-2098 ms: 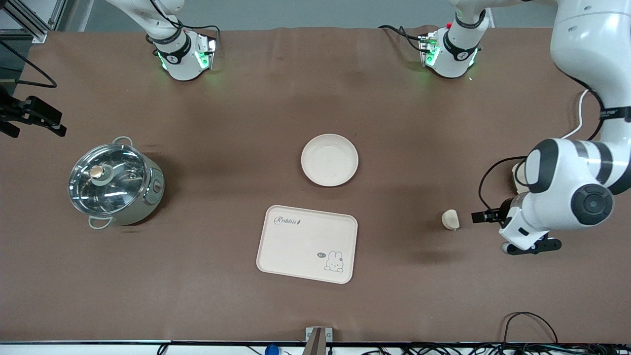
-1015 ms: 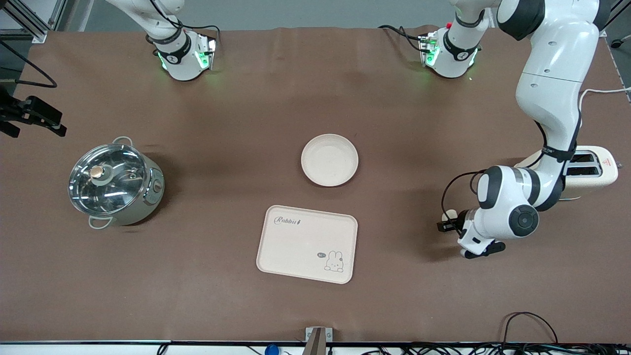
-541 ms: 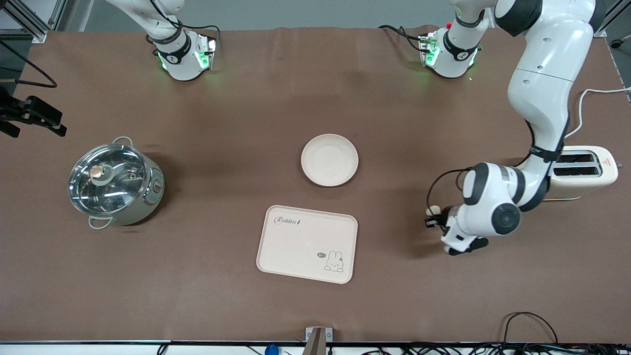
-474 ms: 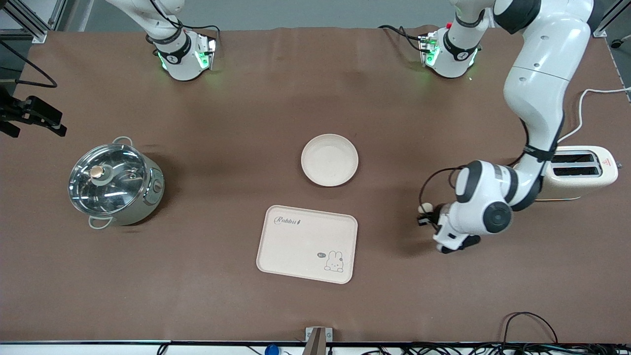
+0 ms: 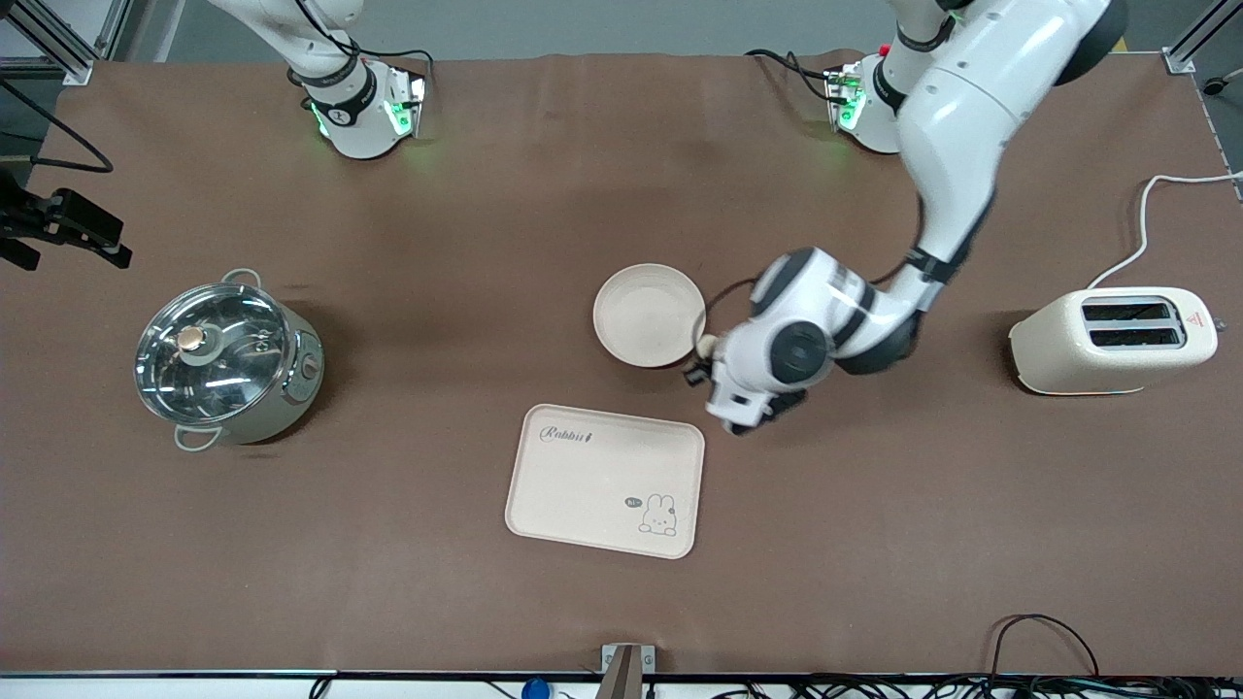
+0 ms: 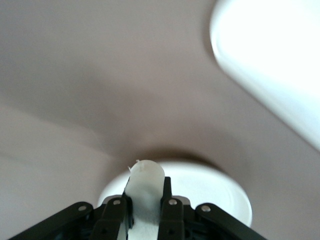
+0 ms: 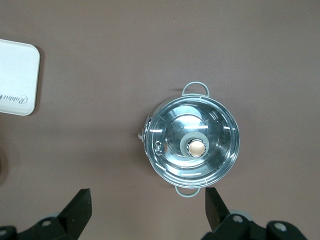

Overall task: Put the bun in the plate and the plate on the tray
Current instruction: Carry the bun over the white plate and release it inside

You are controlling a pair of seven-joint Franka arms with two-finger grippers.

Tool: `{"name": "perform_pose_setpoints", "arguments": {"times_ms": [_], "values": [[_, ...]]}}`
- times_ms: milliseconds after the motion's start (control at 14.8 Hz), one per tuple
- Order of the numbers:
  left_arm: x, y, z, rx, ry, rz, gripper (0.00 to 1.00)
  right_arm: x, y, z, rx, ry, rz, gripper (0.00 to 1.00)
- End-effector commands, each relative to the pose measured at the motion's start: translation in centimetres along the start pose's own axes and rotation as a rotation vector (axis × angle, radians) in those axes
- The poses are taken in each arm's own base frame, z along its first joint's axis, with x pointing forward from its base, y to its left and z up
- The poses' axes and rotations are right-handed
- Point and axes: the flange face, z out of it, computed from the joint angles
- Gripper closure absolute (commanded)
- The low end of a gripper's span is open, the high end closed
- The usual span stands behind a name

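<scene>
My left gripper point(image 5: 701, 357) is shut on the bun point(image 5: 708, 344), a small cream-white lump, and holds it in the air just beside the rim of the round cream plate point(image 5: 649, 315). In the left wrist view the bun point(image 6: 145, 192) sits clamped between the black fingers point(image 6: 115, 214), with the plate point(image 6: 220, 192) under it and the tray point(image 6: 272, 65) in view too. The cream Rabbit tray point(image 5: 604, 481) lies on the table nearer the front camera than the plate. My right gripper point(image 7: 149, 207) is open and empty, high over the table; the right arm waits.
A steel pot with a glass lid point(image 5: 225, 359) stands toward the right arm's end of the table; it also shows in the right wrist view point(image 7: 194, 145). A cream toaster point(image 5: 1112, 342) with a white cord stands toward the left arm's end.
My left gripper closed on the bun near the toaster, lifted it and carried it toward the table's middle, up to the plate's rim. The toaster is now uncovered. The right arm has not moved.
</scene>
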Motion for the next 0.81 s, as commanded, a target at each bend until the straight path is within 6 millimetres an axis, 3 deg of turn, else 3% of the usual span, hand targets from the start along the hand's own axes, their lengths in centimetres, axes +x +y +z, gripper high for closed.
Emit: {"name": "perform_pose_setpoints", "arguments": {"times_ms": [0, 135, 271, 406, 474, 609, 744], "values": [[-4.4, 1.7, 2.4, 0.041, 0.004, -0.046, 0.73, -0.5, 0.0, 0.0, 0.006, -0.011, -0.007, 0.0], [-6.0, 2.4, 4.2, 0.051, -0.002, -0.046, 0.62, -0.3, 0.3, 0.7, 0.01, -0.034, -0.01, 0.0], [-6.9, 3.0, 5.6, 0.047, -0.002, -0.028, 0.43, 0.6, 0.0, 2.4, 0.019, -0.061, -0.024, 0.0], [-6.5, 3.2, 6.1, 0.035, 0.001, -0.033, 0.1, 1.0, -2.1, 3.8, 0.026, -0.106, -0.072, 0.0], [-6.5, 3.3, 5.8, 0.03, 0.004, -0.033, 0.0, 1.5, -3.6, 5.3, 0.054, -0.138, -0.094, 0.0], [-6.0, 3.2, 4.1, 0.011, 0.016, -0.04, 0.0, 2.5, -5.8, 8.0, 0.191, -0.177, -0.095, 0.0], [-5.4, 2.6, -0.6, -0.017, 0.053, -0.053, 0.0, 3.6, -7.9, 10.4, 0.241, -0.202, -0.115, 0.0]]}}
